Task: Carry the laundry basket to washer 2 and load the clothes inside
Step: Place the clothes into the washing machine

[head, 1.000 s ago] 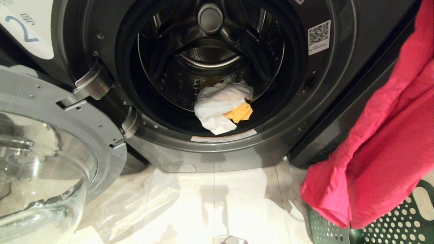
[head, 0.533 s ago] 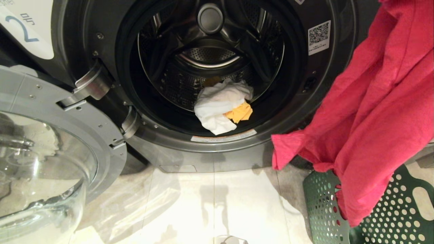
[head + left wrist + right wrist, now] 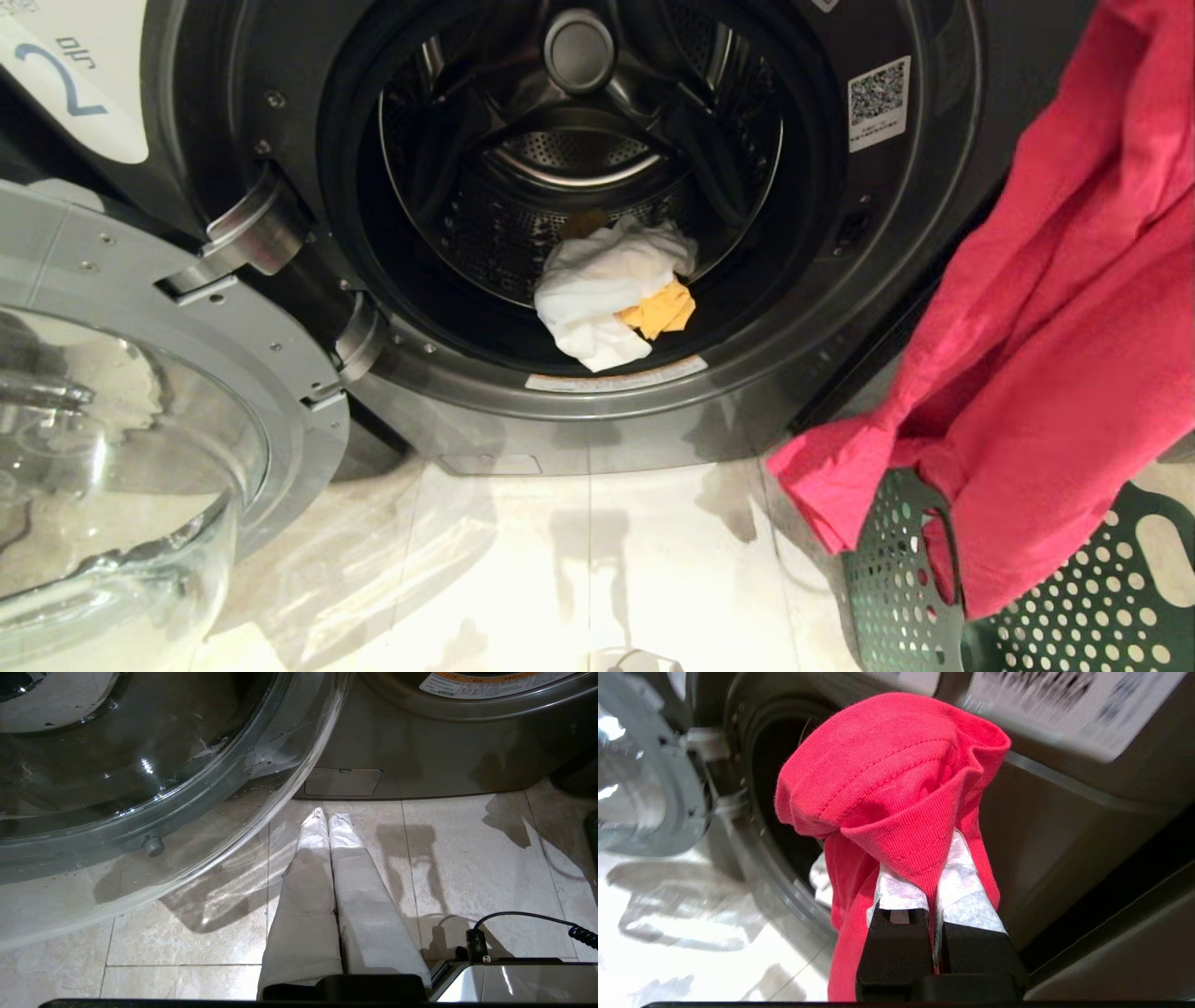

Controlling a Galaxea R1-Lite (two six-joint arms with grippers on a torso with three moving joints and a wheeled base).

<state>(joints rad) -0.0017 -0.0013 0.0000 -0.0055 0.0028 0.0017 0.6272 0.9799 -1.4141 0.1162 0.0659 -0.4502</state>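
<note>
Between the pinched fingers of the right gripper (image 3: 931, 877): a fold of the pink-red garment (image 3: 1055, 308), jaws clamped tight on its ribbed edge, the rest hanging below over the rim of the green laundry basket (image 3: 1102, 597). Loading step in hand, apparently the last garment out of the basket. To the side of the jaws, beyond the draped cloth: the open drum of washer 2 (image 3: 579, 177), with the white garment (image 3: 597, 289) and the yellow-orange garment (image 3: 661, 310) already inside near the front lip. Next move, by judgement: carrying across to the opening, lifting the trailing hem clear of the door seal, releasing well inside. Parked low above the floor tiles (image 3: 467, 858), beside the swung-open glass door (image 3: 121, 439): the left gripper (image 3: 327, 816), fingers pressed together, empty.
</note>
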